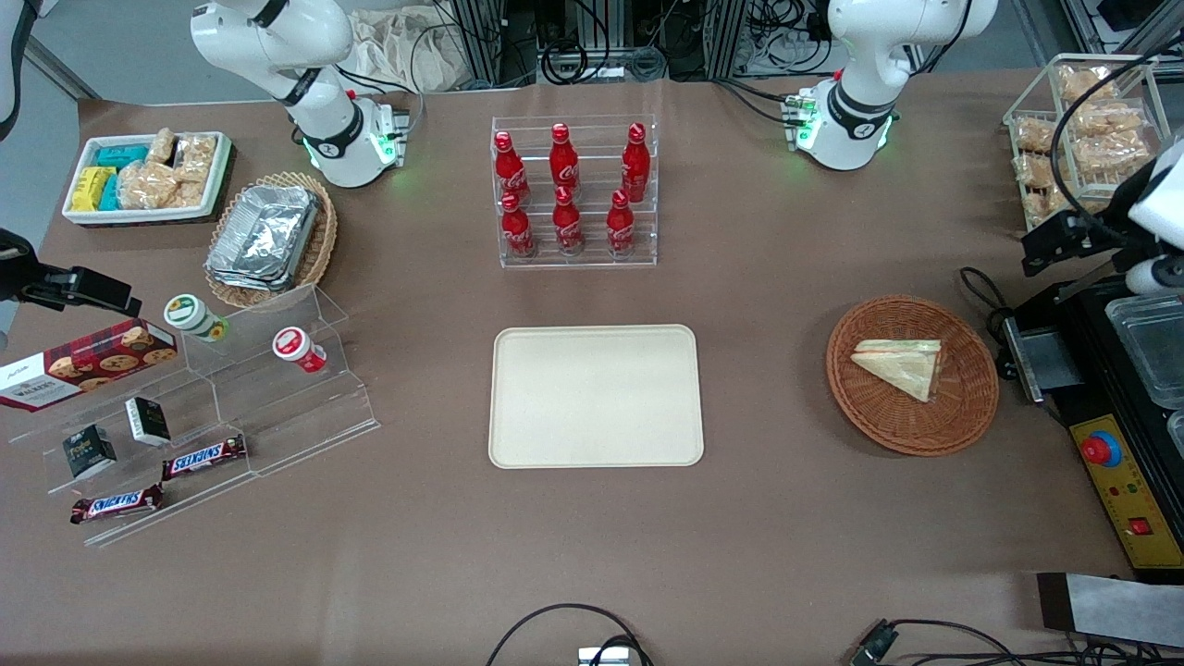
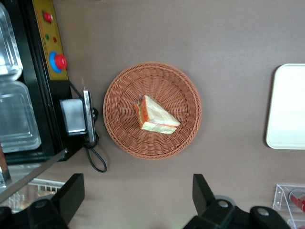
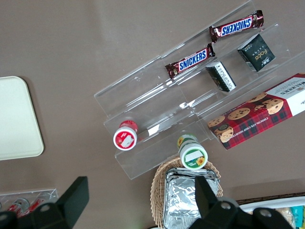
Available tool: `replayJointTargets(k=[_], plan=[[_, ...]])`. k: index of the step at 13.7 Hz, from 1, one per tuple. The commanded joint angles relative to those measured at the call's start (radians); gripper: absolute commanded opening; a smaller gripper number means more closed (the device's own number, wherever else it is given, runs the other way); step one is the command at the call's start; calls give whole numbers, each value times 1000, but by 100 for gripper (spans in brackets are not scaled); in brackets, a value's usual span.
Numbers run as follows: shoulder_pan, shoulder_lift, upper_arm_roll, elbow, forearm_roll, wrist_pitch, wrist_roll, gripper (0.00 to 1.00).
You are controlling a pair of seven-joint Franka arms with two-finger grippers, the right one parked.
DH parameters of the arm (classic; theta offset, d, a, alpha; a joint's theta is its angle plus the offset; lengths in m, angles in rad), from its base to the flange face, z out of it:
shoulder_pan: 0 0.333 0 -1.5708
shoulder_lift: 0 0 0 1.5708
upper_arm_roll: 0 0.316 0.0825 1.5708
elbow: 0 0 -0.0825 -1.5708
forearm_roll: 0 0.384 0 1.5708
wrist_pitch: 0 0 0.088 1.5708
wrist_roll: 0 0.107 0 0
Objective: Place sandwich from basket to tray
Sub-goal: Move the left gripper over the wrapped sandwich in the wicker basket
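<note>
Done: nothing; sandwich (image 2: 156, 116) lies in wicker basket (image 2: 183, 95).
Left: grasp, carry to tray (image 1: 596, 396).
My gripper (image 2: 136, 200): apparently above basket, jaws wide, empty.

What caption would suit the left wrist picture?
Open tool hovers above the wrapped sandwich lying in the wicker basket, the tray bare.

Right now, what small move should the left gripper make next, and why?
Probably lower the gripper straight toward the sandwich. Its fingers are open and hold nothing, well above the table, while the sandwich lies untouched in the basket and the tray holds nothing.
</note>
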Motion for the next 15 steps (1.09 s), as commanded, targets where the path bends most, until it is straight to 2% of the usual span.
replayJointTargets(k=[1, 3, 6, 10, 13, 15], plan=[[23, 28, 2, -32, 3, 7, -40, 100], [26, 22, 4, -98, -1, 66, -60, 100], [26, 5, 4, -225, -1, 192, -208, 100], [54, -33, 4, -455, -8, 445, -337, 100], [91, -42, 4, -615, -84, 649, -367, 100], [95, -35, 4, -656, -94, 711, -422, 100]])
